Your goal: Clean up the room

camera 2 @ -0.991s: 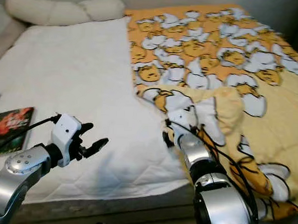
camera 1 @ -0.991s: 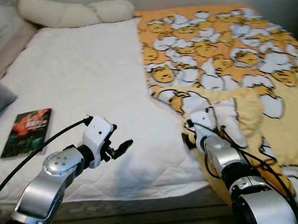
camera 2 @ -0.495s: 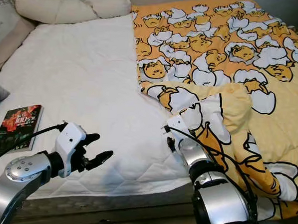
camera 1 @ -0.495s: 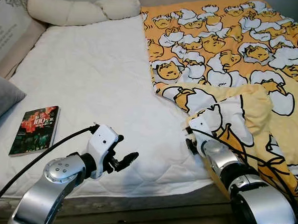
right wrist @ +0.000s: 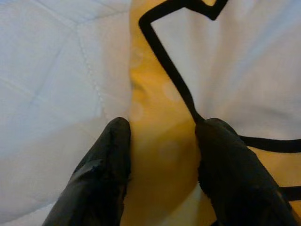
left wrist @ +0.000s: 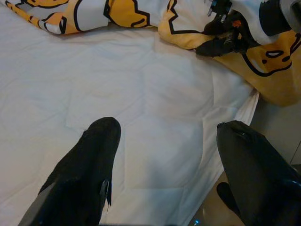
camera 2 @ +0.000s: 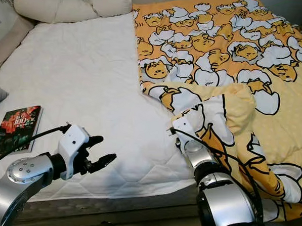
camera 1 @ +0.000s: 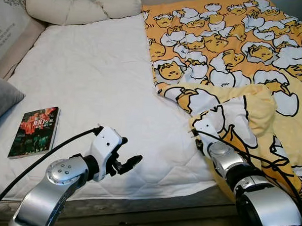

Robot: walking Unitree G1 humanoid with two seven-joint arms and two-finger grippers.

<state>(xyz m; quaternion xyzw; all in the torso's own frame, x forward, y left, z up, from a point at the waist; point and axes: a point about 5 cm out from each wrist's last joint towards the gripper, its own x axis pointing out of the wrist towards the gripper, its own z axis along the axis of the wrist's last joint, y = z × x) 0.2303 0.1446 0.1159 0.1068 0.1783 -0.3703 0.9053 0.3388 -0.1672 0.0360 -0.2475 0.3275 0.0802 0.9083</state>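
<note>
A yellow blanket (camera 1: 230, 51) printed with egg cartoons covers the right half of the bed, and its near left corner is folded back on itself (camera 1: 242, 112). My right gripper (camera 1: 197, 142) is at that folded edge. In the right wrist view its black fingers (right wrist: 106, 165) press on a yellow fold of the blanket (right wrist: 160, 141) from both sides. My left gripper (camera 1: 127, 160) hovers open over the bare white mattress (camera 1: 92, 74) near the front edge, holding nothing. A book (camera 1: 34, 131) with a dark red cover lies flat on the mattress at the left.
A long cream pillow (camera 1: 80, 8) lies across the head of the bed. A grey cushion (camera 1: 0, 97) sits at the left edge. The bed's front edge (camera 1: 151, 199) runs just below both arms. A black cable (camera 1: 37, 160) trails from the left wrist.
The camera has shifted and the blur has gone. My right gripper has drawn slightly toward me along the blanket's folded edge. The left gripper stays open over the mattress.
</note>
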